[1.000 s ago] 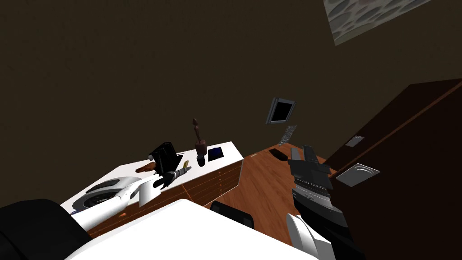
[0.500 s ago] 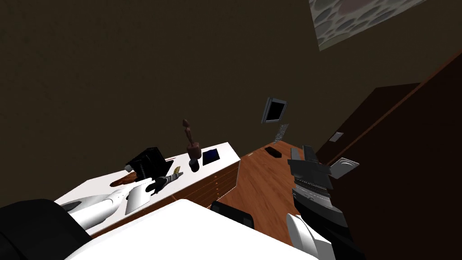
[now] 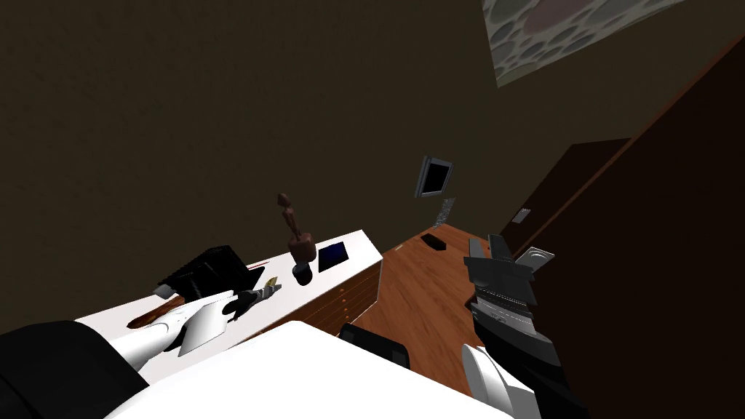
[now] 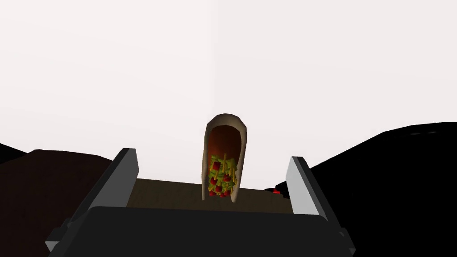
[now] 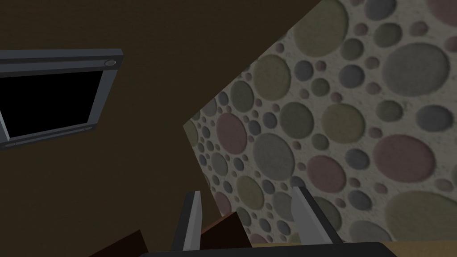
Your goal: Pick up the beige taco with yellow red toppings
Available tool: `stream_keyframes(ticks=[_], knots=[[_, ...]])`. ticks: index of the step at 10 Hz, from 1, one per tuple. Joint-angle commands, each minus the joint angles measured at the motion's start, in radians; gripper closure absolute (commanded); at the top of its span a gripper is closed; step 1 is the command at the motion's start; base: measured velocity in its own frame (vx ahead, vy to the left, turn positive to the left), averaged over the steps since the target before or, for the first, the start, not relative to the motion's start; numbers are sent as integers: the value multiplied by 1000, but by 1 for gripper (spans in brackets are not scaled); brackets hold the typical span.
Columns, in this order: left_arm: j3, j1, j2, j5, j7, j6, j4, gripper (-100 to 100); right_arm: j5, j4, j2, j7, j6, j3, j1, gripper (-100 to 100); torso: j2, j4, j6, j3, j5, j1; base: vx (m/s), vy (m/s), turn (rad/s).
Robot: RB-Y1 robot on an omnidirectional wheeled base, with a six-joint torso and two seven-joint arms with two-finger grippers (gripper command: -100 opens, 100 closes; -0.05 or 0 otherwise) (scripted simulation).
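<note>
- My left pincer [image 4: 213, 158] is wide open over the white counter [image 4: 223, 67] at about my eleven o'clock, and it holds nothing yet.
- The beige taco [image 4: 224, 163] sits on that counter, roughly midway between my two blades and touching neither. Its opening, with yellow, red and green filling, is turned towards my palm.
- I judge this to be the last of the approach, with the squeeze still to come.
- To do it well, I should ease forward a little along the taco's length. That way the blades cover more of the shell's flat sides and not just its near end.
- Then I should close slowly and evenly so both blades meet the shell together. If one lands first, it would likely push the taco sideways or tip it.
- The shell looks thin, so I should press only until it stops slipping, then lift straight up.
- A black box [image 3: 204, 268] stands on the counter at about nine o'clock from the taco in the head view. I should keep my wrist off it.
- My right pincer [image 5: 247, 192] is raised at about my two o'clock, blades apart and empty. It has no part in this step.
</note>
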Motion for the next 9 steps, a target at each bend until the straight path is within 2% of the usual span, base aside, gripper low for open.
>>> stream_keyframes(ticks=[1,2,3,4,5,7,9], knots=[[-22,-10,10,8,8,-4,34,-100,0,0,0,0,0,0,0,0,0,0,0,0,0,0,0,0,0],[-40,-11,25,14,18,4,58,-100,0,0,0,0,0,0,0,0,1,0,0,1,0,1,-15,18,-71],[-37,-22,10,10,9,-2,55,-100,0,0,0,0,0,0,0,0,2,0,0,1,0,1,-11,8,-24],[-39,-24,10,11,10,1,58,0,0,0,0,0,0,0,0,0,2,1,0,1,0,1,0,0,0],[-32,-32,-21,-2,1,-6,89,-100,0,0,0,0,0,0,0,0,2,0,0,1,0,0,-8,18,-44],[-25,-41,-52,-15,-9,-12,121,-100,0,0,0,0,0,0,0,0,2,1,0,1,1,2,-16,22,-62],[-20,-36,-53,-18,-8,-11,118,-100,0,0,0,0,0,0,0,0,2,1,0,1,0,1,-8,5,-19]])
